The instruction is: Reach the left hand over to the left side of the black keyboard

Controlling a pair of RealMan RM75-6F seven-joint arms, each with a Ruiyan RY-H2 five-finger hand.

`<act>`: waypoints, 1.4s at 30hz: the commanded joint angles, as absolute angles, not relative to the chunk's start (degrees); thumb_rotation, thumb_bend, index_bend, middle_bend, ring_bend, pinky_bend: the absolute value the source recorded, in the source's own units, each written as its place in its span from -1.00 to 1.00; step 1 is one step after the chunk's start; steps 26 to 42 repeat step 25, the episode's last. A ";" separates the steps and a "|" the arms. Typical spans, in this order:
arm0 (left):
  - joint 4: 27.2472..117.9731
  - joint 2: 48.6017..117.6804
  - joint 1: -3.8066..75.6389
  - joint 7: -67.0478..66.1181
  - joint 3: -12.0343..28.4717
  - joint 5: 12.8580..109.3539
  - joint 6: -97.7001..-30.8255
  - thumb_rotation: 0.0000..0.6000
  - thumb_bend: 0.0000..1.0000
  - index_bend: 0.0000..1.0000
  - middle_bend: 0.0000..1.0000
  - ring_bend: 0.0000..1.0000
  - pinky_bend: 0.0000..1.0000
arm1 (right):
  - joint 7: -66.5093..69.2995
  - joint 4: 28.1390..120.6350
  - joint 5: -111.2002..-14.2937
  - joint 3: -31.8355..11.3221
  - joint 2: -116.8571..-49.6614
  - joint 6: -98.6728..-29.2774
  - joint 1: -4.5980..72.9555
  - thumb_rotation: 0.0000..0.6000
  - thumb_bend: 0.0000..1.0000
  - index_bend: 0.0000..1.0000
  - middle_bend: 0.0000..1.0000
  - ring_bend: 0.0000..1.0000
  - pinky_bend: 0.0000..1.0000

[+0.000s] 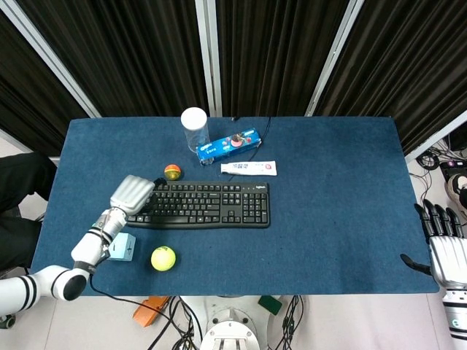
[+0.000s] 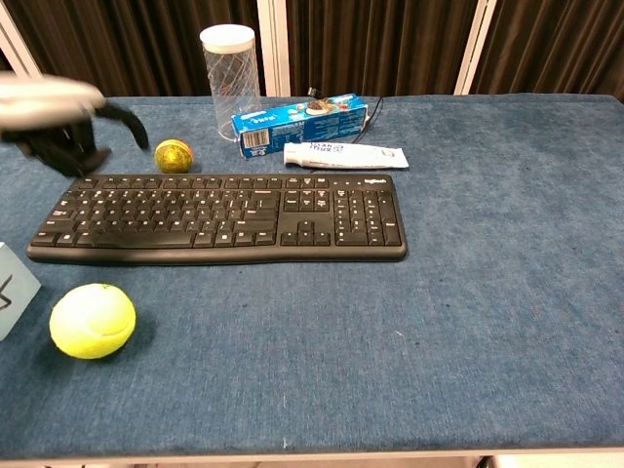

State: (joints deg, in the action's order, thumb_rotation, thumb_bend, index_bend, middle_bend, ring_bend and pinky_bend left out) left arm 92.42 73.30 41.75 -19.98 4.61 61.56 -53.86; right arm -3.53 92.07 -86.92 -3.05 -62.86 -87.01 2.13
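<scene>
Looking steeply down from high above the near edge of the table (image 1: 328, 219) in the head view, facing the black curtains (image 1: 277, 51) behind it, far enough off to be taking in the whole blue top plus floor at both ends. Sitting low at that same near edge in the chest view, looking down at a slant across the table (image 2: 487, 292) toward the curtains (image 2: 409, 44), close in. Sharing the black keyboard (image 1: 198, 204) (image 2: 219, 216) at mid-table and everything lying just around it; cropping away both table ends in the chest view.
</scene>
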 commanded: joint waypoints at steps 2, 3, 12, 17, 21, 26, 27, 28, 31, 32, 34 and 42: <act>96.00 68.91 33.76 -16.46 5.38 67.75 -68.33 1.00 -0.04 -0.51 0.22 0.16 0.09 | -2.65 91.45 -86.77 -3.08 -63.00 -87.13 1.96 1.00 -0.69 -1.00 -0.98 -1.00 -1.00; 96.23 68.52 32.48 -16.29 5.11 68.31 -70.28 1.00 -0.13 -0.53 0.06 -0.01 -0.11 | -2.43 91.26 -86.74 -3.06 -63.06 -87.12 1.94 1.00 -0.69 -1.00 -0.98 -1.00 -1.00; 99.30 63.13 19.64 -12.48 0.21 72.54 -83.66 0.99 -0.80 -0.74 -0.70 -0.85 -0.91 | -0.72 89.89 -87.84 -3.03 -63.37 -87.97 1.85 1.00 -0.69 -1.00 -0.99 -1.00 -1.00; 98.82 61.74 13.78 -8.68 -3.11 76.93 -88.47 0.92 -0.81 -0.74 -0.70 -0.87 -0.92 | -0.78 89.92 -88.81 -2.82 -63.50 -88.23 1.98 1.00 -0.69 -1.00 -1.00 -1.00 -1.00; 98.44 61.39 9.94 -6.95 -5.24 79.66 -91.15 1.00 -0.80 -0.74 -0.70 -0.87 -0.92 | -1.18 90.23 -89.36 -2.70 -63.59 -88.37 2.07 1.00 -0.69 -1.00 -1.00 -1.00 -1.00; 97.96 62.00 6.51 -6.16 -5.85 80.75 -93.87 1.00 -0.79 -0.74 -0.70 -0.87 -0.92 | -2.02 90.88 -89.94 -2.44 -63.58 -88.28 2.18 1.00 -0.69 -1.00 -1.00 -1.00 -1.00; 97.96 62.00 6.51 -6.16 -5.85 80.75 -93.87 1.00 -0.79 -0.74 -0.70 -0.87 -0.92 | -2.02 90.88 -89.94 -2.44 -63.58 -88.28 2.18 1.00 -0.69 -1.00 -1.00 -1.00 -1.00; 97.96 62.00 6.51 -6.16 -5.85 80.75 -93.87 1.00 -0.79 -0.74 -0.70 -0.87 -0.92 | -2.02 90.88 -89.94 -2.44 -63.58 -88.28 2.18 1.00 -0.69 -1.00 -1.00 -1.00 -1.00; 97.96 62.00 6.51 -6.16 -5.85 80.75 -93.87 1.00 -0.79 -0.74 -0.70 -0.87 -0.92 | -2.02 90.88 -89.94 -2.44 -63.58 -88.28 2.18 1.00 -0.69 -1.00 -1.00 -1.00 -1.00; 97.96 62.00 6.51 -6.16 -5.85 80.75 -93.87 1.00 -0.79 -0.74 -0.70 -0.87 -0.92 | -2.02 90.88 -89.94 -2.44 -63.58 -88.28 2.18 1.00 -0.69 -1.00 -1.00 -1.00 -1.00; 97.96 62.00 6.51 -6.16 -5.85 80.75 -93.87 1.00 -0.79 -0.74 -0.70 -0.87 -0.92 | -2.02 90.88 -89.94 -2.44 -63.58 -88.28 2.18 1.00 -0.69 -1.00 -1.00 -1.00 -1.00; 97.96 62.00 6.51 -6.16 -5.85 80.75 -93.87 1.00 -0.79 -0.74 -0.70 -0.87 -0.92 | -2.02 90.88 -89.94 -2.44 -63.58 -88.28 2.18 1.00 -0.69 -1.00 -1.00 -1.00 -1.00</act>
